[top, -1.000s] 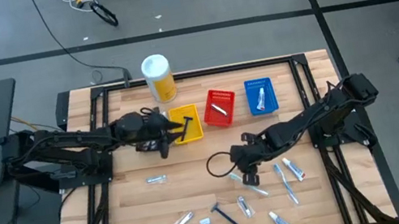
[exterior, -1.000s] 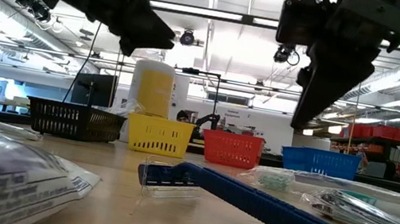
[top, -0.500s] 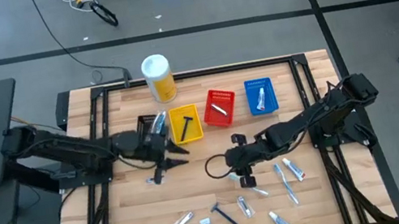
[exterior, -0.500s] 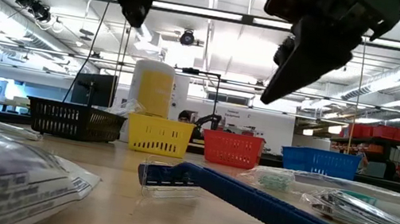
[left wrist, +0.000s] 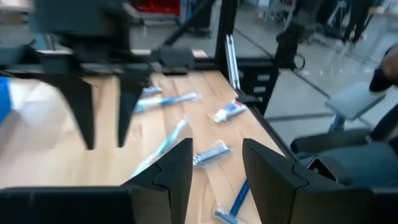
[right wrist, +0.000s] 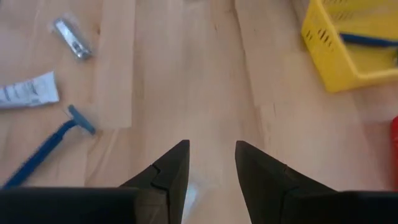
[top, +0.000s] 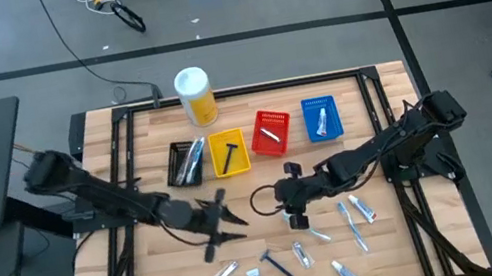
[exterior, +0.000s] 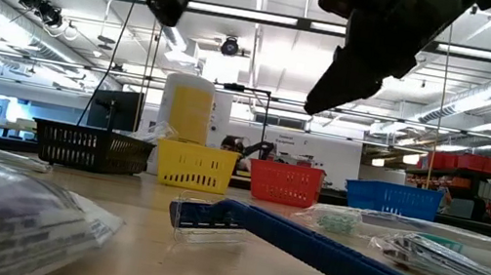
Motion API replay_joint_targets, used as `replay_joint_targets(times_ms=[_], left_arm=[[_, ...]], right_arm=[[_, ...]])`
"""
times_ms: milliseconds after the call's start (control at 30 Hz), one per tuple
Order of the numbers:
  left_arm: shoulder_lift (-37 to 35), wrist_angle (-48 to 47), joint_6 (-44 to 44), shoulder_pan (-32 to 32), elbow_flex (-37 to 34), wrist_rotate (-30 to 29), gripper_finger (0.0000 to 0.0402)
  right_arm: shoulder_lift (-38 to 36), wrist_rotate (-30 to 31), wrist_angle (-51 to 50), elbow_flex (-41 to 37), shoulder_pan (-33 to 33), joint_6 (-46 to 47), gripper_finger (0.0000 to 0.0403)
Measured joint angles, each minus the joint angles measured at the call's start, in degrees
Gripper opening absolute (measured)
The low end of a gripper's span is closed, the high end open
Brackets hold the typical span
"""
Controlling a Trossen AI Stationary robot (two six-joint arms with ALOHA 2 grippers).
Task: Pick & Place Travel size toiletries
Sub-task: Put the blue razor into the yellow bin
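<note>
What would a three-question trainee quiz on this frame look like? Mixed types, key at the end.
1. True or false: the yellow basket holds a razor.
2. From the left arm's side to the right arm's, the baskets stand in which order?
A. black basket, yellow basket, red basket, blue basket
B. blue, red, black, yellow
C. yellow, black, blue, red
3. Fill in: the left pincer and the right pincer are both ___, with nothing between their fingers.

Key: 1 true; 2 A; 3 open.
</note>
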Motion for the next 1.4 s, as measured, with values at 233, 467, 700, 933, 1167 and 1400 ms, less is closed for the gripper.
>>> replay_joint_targets(times_ms=[233,467,700,933,1167,1400], left_arm=[[14.01,-0.87,1.56,-2.21,13.12,1.74,0.0148],[23.59,-19.20,0.99,-3.62,27.30,2.73,0.0155],[31.04,-31.82,1.15,-4.28,37.78,2.60,0.0177],[35.00,-32.81,1.42,-4.27,39.31,2.55,0.0187],[36.66,-35.49,2.93,-4.27,39.08,3.09,0.0177],[37.42,-39.65,2.94,-4.29,39.15,2.35,0.0161]], right_arm=[[0.00,-9.76,-3.96,0.00,3.49,7.28,0.0140],[-0.02,-6.81,-1.47,-2.47,12.06,14.09,0.0140],[-0.02,-0.69,4.66,-7.53,18.71,21.42,0.0140],[-0.04,1.98,15.68,-12.32,21.33,21.85,0.0140],[-0.07,1.93,22.46,-15.91,21.57,21.85,0.0140],[-0.07,1.91,23.52,-17.35,21.57,21.83,0.0140]])
